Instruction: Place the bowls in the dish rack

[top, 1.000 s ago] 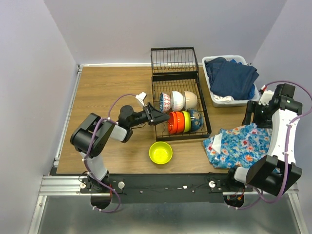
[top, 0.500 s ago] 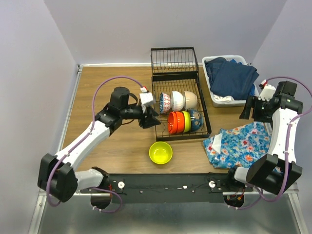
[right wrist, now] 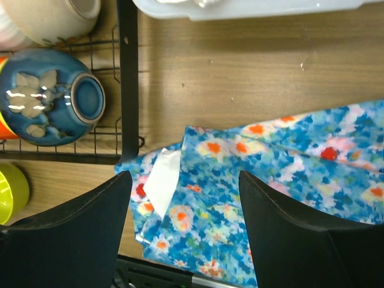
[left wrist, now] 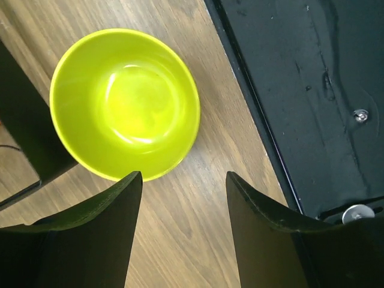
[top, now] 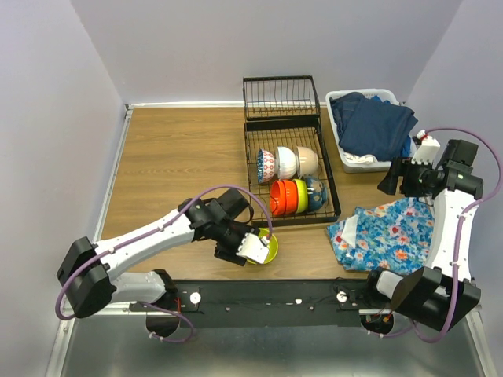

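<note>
Loose bowl: one lime bowl (left wrist: pixel 125 103) sits mouth-up on the table (top: pixel 173 157), near the front edge and just short of the dish rack (top: pixel 281 98).
Racked bowls: the rest (top: pixel 287 162) stand on edge in two rows in the flat section, so by my reckoning the lime one is the last to load.
Left tool: the left tool (left wrist: pixel 183 180) hangs right over the bowl, fingers apart, nothing between them.
Key relation: in the wrist view the bowl lies ahead of the gap and off toward the left finger. It is not centred, and the gap opens mostly onto bare wood.
Contact: the left fingertip (left wrist: pixel 133 180) meets the near rim in the picture. I cannot tell whether it is touching or just above.
Axis: the bowl is round, so no long axis. What matters is getting one finger inside the rim and one outside.
Next move (judgement): shift toward the bowl, then lower onto the rim.
Right tool: the right tool (right wrist: pixel 184 180) is spread wide and empty, above a floral cloth (right wrist: pixel 288 174) and well apart from the bowl.
Nearer arm: the left, plainly.
</note>
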Robot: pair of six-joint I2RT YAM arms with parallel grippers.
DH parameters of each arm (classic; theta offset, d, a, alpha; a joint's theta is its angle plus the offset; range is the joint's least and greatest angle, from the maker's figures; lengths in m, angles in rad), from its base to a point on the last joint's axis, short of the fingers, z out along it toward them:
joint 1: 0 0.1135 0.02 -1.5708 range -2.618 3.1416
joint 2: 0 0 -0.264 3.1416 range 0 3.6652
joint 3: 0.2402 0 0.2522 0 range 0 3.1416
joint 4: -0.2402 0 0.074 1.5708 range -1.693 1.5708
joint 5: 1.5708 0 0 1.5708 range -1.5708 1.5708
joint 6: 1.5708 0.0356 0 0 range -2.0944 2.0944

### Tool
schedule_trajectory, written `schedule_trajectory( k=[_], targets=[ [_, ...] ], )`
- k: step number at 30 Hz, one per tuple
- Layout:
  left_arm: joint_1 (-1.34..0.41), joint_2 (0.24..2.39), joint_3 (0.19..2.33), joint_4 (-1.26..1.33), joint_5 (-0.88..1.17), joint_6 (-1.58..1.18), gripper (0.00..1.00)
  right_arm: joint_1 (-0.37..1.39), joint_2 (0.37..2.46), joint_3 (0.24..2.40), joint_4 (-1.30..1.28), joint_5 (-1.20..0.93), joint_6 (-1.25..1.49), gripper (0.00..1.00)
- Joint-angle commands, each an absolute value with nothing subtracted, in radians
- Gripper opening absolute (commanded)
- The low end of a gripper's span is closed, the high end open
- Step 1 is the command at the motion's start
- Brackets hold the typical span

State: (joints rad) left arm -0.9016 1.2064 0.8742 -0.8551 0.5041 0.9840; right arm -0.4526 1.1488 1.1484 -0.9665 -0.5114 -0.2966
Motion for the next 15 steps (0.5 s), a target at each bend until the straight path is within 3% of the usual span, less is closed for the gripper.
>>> schedule_trajectory(
  k=[1,8,15],
  targets=[
    [-0.960,1.235,0.853,-0.746,0.376,0.901,0.67,-0.449,1.115,1.127,-0.871,-0.575,-0.255,0.80],
    [-1.048,1.316,0.835,-0.694,0.344,0.908,0.63,-0.448,1.104,1.131,-0.847,-0.568,-0.247,0.80],
    [-1.089,1.356,0.810,-0.670,0.348,0.907,0.50,-0.448,1.098,1.118,-0.850,-0.558,-0.248,0.80]
  ],
)
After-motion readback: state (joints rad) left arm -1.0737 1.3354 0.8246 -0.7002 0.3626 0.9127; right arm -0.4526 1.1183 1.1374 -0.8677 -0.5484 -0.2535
